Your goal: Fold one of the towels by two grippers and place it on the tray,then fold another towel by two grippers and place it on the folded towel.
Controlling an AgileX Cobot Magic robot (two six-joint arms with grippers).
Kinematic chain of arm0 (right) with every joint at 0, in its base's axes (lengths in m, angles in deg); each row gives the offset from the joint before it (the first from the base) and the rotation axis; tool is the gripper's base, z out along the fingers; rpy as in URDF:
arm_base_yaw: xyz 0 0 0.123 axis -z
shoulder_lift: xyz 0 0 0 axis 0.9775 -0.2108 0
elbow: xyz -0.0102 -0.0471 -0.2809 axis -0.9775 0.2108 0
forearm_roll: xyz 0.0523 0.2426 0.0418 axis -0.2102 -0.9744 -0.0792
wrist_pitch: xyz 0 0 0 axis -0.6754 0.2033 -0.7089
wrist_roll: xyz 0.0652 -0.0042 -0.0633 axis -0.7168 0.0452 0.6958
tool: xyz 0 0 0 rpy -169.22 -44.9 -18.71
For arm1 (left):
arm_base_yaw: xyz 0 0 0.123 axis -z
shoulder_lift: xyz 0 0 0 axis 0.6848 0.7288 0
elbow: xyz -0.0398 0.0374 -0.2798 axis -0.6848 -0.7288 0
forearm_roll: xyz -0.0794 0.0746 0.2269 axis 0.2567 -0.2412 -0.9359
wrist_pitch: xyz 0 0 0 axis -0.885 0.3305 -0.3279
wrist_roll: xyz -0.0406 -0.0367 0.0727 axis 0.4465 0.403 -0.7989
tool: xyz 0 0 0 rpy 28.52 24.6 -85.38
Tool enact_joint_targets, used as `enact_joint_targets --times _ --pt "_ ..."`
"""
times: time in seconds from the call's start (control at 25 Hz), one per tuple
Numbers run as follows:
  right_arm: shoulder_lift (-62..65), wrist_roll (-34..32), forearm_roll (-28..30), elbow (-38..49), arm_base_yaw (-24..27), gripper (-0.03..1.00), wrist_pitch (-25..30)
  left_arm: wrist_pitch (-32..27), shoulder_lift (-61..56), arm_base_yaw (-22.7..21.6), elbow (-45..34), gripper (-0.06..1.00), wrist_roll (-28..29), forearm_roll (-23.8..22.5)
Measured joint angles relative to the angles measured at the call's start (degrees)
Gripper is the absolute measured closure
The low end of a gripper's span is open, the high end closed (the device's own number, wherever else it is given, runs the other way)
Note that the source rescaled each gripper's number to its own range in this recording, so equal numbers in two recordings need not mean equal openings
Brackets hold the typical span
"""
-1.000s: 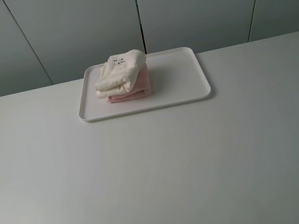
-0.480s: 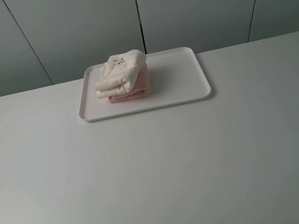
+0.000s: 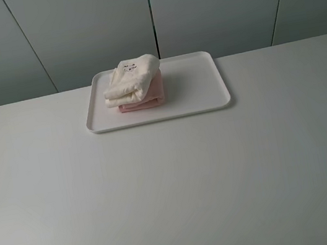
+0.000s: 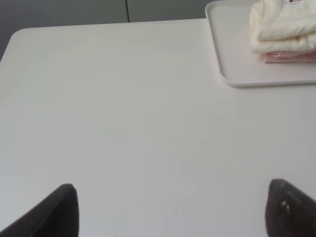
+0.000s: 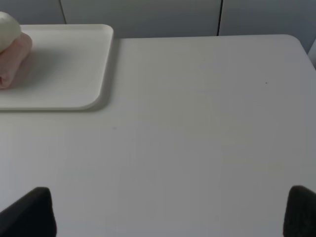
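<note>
We count two towels, one tray and two grippers. The cream towel [image 3: 132,80] lies folded on top of the folded pink towel [image 3: 145,101], and the pair sits as one stack on the left part of the white tray [image 3: 198,85], which rests on the white table [image 3: 175,190] at its far edge.

Our left gripper [image 4: 170,210] shows only two dark fingertips [image 4: 61,210] at the edge of its wrist view — they stand wide apart with bare table between them and nothing held. The stack lies well ahead of these fingers, off to the side of the right-hand finger, with the tray's rounded corner nearer than the towels.

Our right gripper [image 5: 170,212] is the same: two fingertips [image 5: 29,212] spread wide, nothing between them but table. Ahead of its left-hand finger we see the tray's near corner and, at the picture's edge, a slice of the pink towel under a sliver of the cream one.

Neither gripper touches a towel or the tray; both sit well apart from them, and neither shows in the high view.
</note>
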Motion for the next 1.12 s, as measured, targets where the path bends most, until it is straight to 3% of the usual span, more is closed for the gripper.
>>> enact_joint_targets --times 1.12 --pt "0.00 -0.45 -1.06 0.00 0.00 -0.03 0.00 0.00 0.00 0.00 0.00 -0.03 -0.11 0.00"
